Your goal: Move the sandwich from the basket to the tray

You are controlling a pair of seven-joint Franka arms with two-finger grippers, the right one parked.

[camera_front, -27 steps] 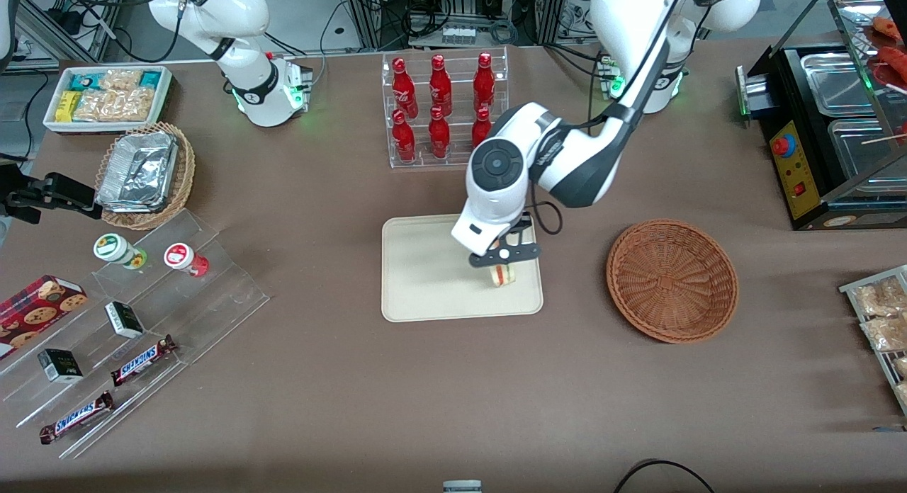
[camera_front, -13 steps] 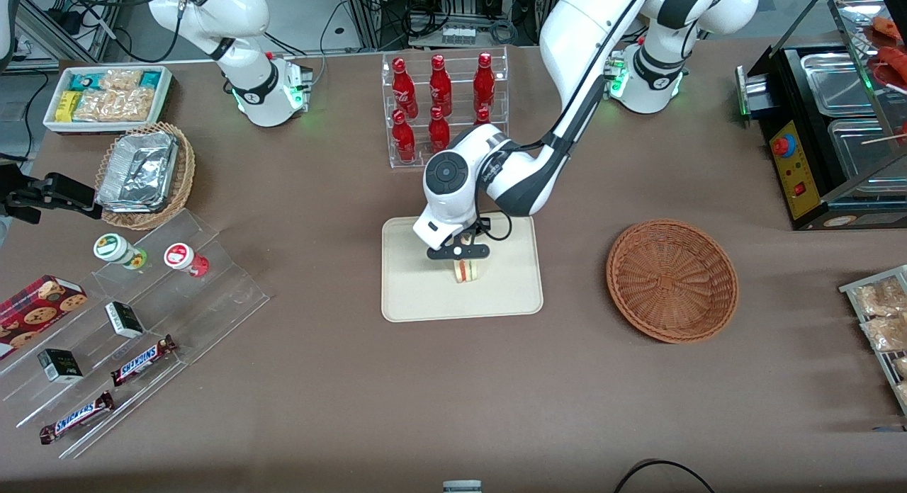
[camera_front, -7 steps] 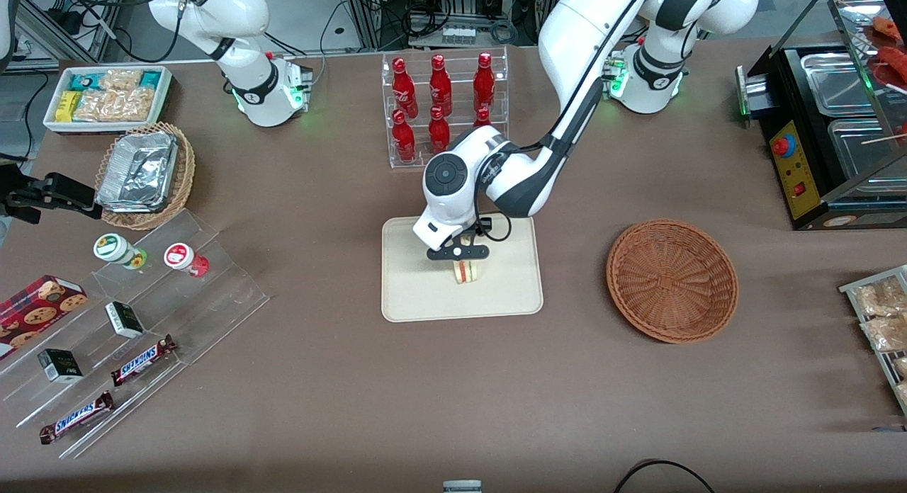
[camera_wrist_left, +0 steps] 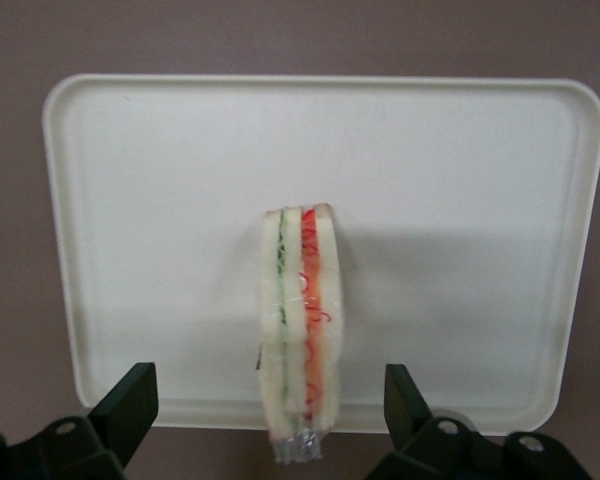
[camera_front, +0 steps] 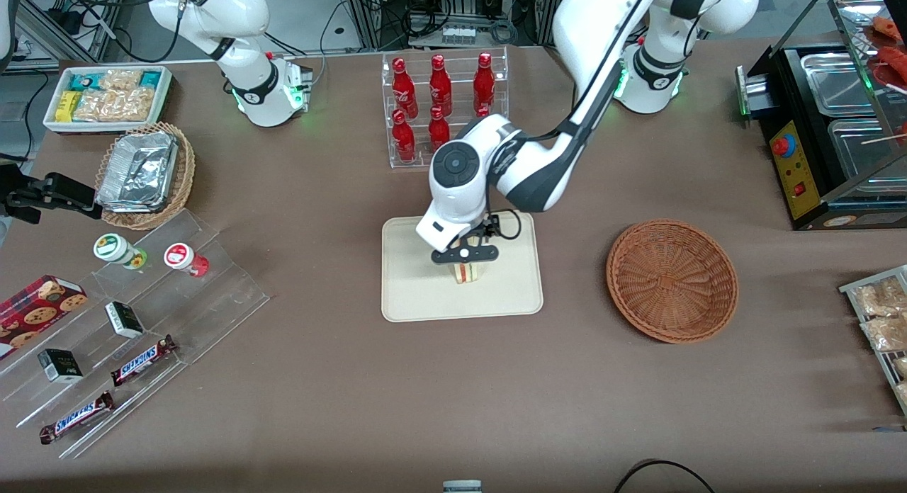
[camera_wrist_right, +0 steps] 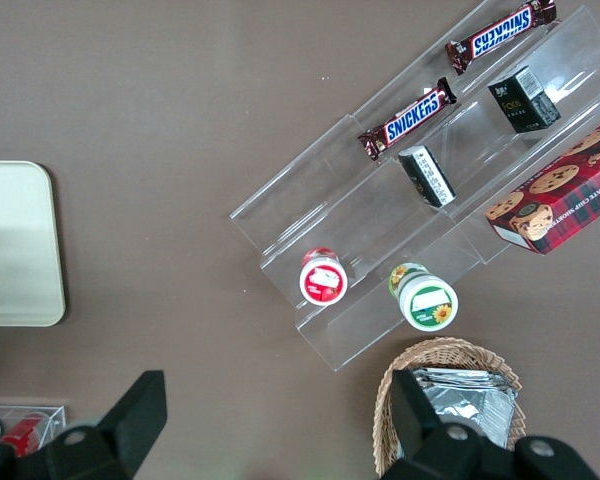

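The gripper (camera_front: 465,254) hangs just above the sandwich (camera_front: 465,272), fingers spread wide and holding nothing, while the sandwich stands on edge on the tray (camera_front: 418,295), with the empty wicker basket (camera_front: 672,279) nearby and the rack of red bottles (camera_front: 441,103) close to the arm.

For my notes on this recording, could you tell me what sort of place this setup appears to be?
Probably a lab mock-up of a snack counter: a rack of red bottles, Snickers bars on clear steps, a food warmer. The gripper hangs open over the sandwich on the tray.
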